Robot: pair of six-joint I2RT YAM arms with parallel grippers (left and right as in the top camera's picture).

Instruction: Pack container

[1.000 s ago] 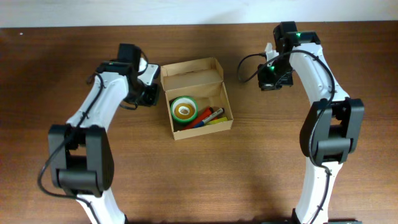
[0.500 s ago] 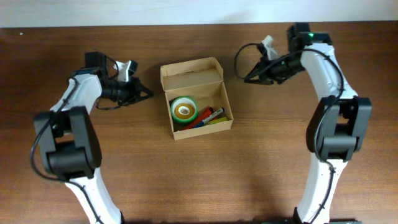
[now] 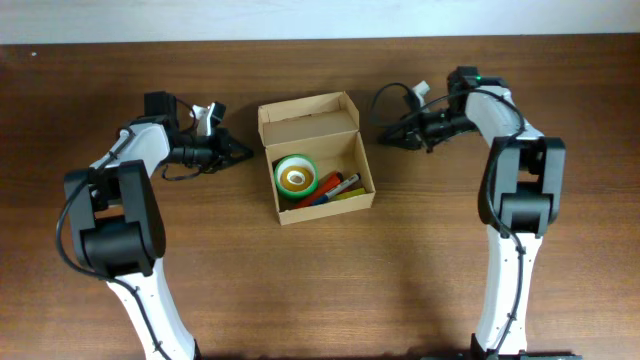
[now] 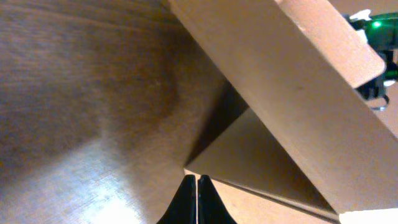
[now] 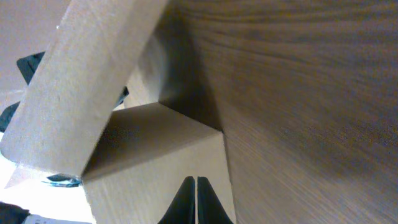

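The container (image 3: pixel 310 124), a small tan cardboard box, sits open at the table's centre with its lid flap standing up at the back. Inside lie a green tape roll (image 3: pixel 295 175) and coloured markers (image 3: pixel 336 187). My left gripper (image 3: pixel 243 153) is shut and empty, its tip pointing at the box's left side, a short gap away. My right gripper (image 3: pixel 385 137), also shut and empty, points at the box's right side. In the left wrist view the closed left gripper (image 4: pixel 197 181) sits just short of the cardboard wall (image 4: pixel 292 81). In the right wrist view the right gripper (image 5: pixel 196 182) faces the box's side (image 5: pixel 155 149).
The brown wooden table (image 3: pixel 320 280) stretches bare in front of the box. A pale wall edge (image 3: pixel 320 20) runs along the back. Cables loop off both wrists near the box's upper corners.
Both arms have turned, so each shut gripper now points inward at a side of the box. The box and its contents have not moved.
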